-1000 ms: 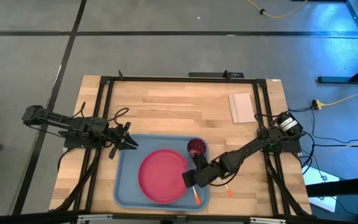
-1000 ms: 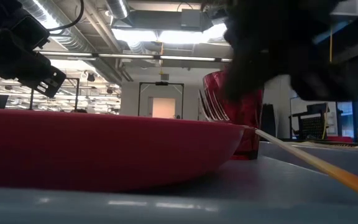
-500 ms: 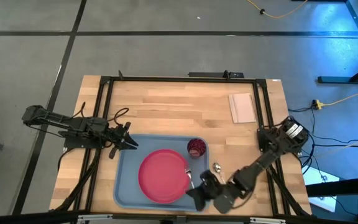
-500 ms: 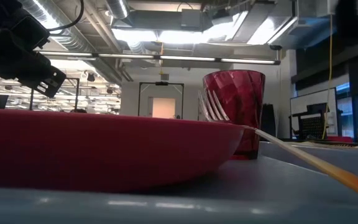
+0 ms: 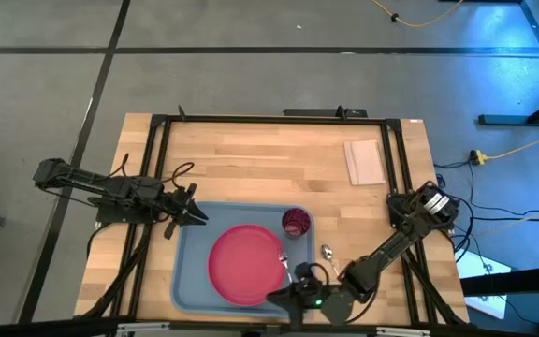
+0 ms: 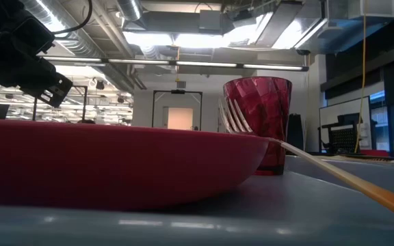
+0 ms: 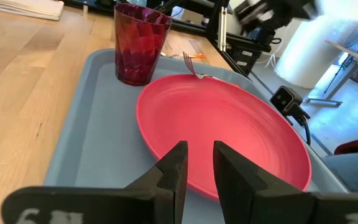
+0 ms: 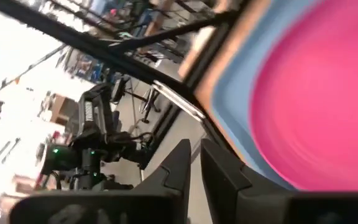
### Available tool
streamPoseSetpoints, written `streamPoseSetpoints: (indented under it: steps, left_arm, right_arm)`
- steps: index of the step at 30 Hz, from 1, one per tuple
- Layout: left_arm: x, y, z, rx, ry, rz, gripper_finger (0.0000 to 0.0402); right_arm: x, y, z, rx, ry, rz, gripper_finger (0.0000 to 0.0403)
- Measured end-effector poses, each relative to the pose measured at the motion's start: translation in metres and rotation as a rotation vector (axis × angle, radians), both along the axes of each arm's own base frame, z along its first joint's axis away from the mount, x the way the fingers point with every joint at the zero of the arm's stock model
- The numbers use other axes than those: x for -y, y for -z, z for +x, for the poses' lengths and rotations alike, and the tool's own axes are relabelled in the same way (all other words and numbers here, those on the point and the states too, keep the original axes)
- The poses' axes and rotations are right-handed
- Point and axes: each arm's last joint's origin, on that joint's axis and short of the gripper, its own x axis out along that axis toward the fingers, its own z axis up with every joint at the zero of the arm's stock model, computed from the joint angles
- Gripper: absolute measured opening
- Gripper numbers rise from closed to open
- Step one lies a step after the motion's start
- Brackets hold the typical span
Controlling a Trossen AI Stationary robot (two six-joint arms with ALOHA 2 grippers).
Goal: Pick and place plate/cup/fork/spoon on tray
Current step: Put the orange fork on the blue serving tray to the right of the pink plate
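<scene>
The plate [image 5: 244, 264] lies flat in the middle of the light blue tray [image 5: 188, 281], which sits at the near edge of the wooden table [image 5: 251, 159]. The dark red cup [image 5: 295, 223] stands upright in the tray's far right corner, just beside the plate's rim. The fork [image 6: 241, 123] leans with its tines up on the plate's right edge and its orange handle running down toward the near side; from table height the tines show right in front of the cup. The spoon [image 5: 327, 253] lies on the bare wood just outside the tray's right rim, bowl away from the near edge. A small pale sheet [image 5: 364, 162] rests flat near the table's far right corner, well apart from everything else. The right gripper [image 5: 286, 298] hangs high at the tray's near right corner, past the plate's edge, its two fingers [image 8: 185, 163] close together with only a thin slit between them and nothing held there. The left gripper [image 5: 195, 215] waits at the tray's far left corner, pointing at the plate, its fingers [image 7: 174, 171] narrowly parted and empty.
</scene>
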Motion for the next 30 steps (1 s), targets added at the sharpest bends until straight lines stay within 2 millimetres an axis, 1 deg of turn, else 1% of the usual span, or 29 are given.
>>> streamPoseSetpoints:
  steps: [2, 4, 7, 9, 11, 13, 17, 20, 23, 27, 30]
  left_arm:
    - [0.0, 0.0, 0.0, 0.0, -0.001, 0.0, 0.0069]
    - [0.0, 0.0, 0.0, 0.0, 0.0, 0.0, 0.0069]
    - [0.0, 0.0, 0.0, 0.0, 0.0, 0.0, 0.0069]
    - [0.0, 0.0, 0.0, 0.0, 0.0, 0.0, 0.0069]
    - [0.0, 0.0, 0.0, 0.0, 0.0, 0.0, 0.0069]
    - [0.0, 0.0, 0.0, -0.001, 0.0, 0.0, 0.0069]
    - [0.0, 0.0, 0.0, 0.0, 0.0, 0.0, 0.0069]
    - [0.0, 0.0, 0.0, 0.0, -0.001, 0.0, 0.0069]
    - [0.0, 0.0, 0.0, -0.001, 0.0, -0.001, 0.0069]
    - [0.0, 0.0, 0.0, 0.0, -0.001, 0.0, 0.0069]
    - [0.0, 0.0, 0.0, 0.0, -0.001, 0.0, 0.0069]
  right_arm:
    - [-0.008, -0.014, 0.013, 0.012, -0.049, -0.037, 0.0042]
    - [-0.014, -0.025, 0.023, -0.03, -0.069, -0.086, 0.0042]
    - [-0.015, -0.033, 0.03, -0.229, -0.033, -0.152, 0.0042]
    - [-0.009, -0.033, 0.032, -0.394, 0.046, -0.158, 0.0042]
    - [0.001, -0.029, 0.035, -0.54, 0.142, -0.162, 0.0042]
    - [0.009, -0.02, 0.042, -0.657, 0.194, -0.143, 0.0042]
    - [0.021, 0.006, 0.068, -0.805, 0.155, -0.048, 0.0042]
    - [0.03, 0.016, 0.081, -0.821, 0.193, -0.016, 0.0042]
    - [0.038, 0.019, 0.087, -0.801, 0.269, 0.013, 0.0042]
    - [0.043, 0.025, 0.084, -0.834, 0.371, 0.042, 0.0041]
    - [0.041, 0.029, 0.079, -0.869, 0.414, 0.08, 0.0036]
